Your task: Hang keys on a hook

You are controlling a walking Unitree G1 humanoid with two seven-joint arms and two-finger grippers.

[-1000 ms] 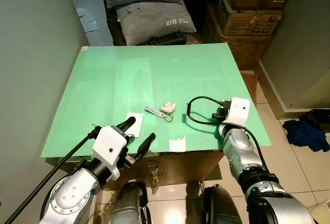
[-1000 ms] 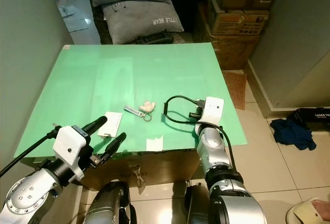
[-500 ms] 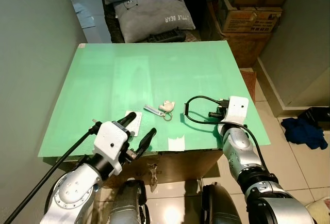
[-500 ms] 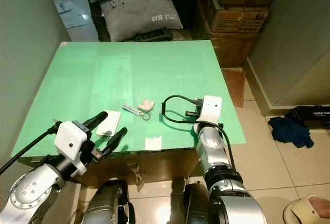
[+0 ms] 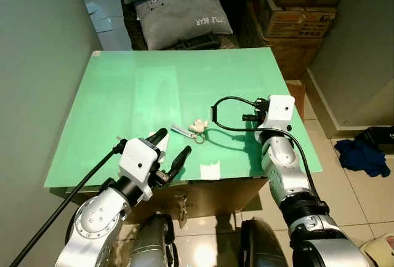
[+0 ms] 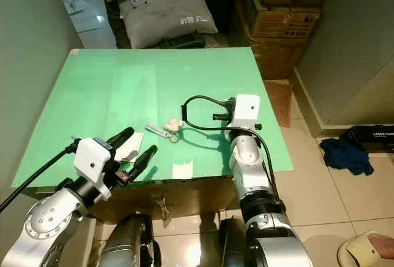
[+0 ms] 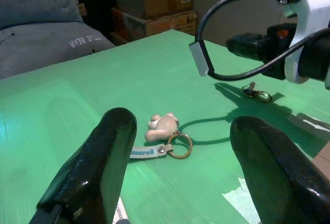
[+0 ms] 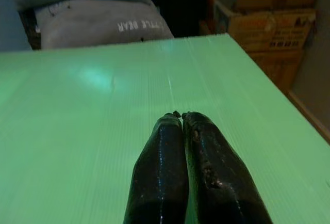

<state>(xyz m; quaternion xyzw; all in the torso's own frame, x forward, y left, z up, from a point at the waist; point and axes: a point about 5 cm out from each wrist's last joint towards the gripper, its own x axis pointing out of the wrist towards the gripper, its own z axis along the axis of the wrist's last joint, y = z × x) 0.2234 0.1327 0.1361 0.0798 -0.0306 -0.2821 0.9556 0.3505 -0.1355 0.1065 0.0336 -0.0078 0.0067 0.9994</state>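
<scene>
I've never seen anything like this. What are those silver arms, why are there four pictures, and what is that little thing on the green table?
This is a humanoid robot looking down at its own two silver arms. The two wide pictures come from a pair of cameras in its head, so they show nearly the same scene. The other two come from a camera on each wrist, looking along that arm's two long black fingers.

On the green table top lies a small key ring with a cream-coloured figure and a grey strap. Near the front edge are a white paper card and a piece of white tape.

The left gripper sits at the near edge, fingers spread apart, aimed at the key ring. The right gripper hovers over the table with its fingers pressed together. Neither holds anything.
</scene>
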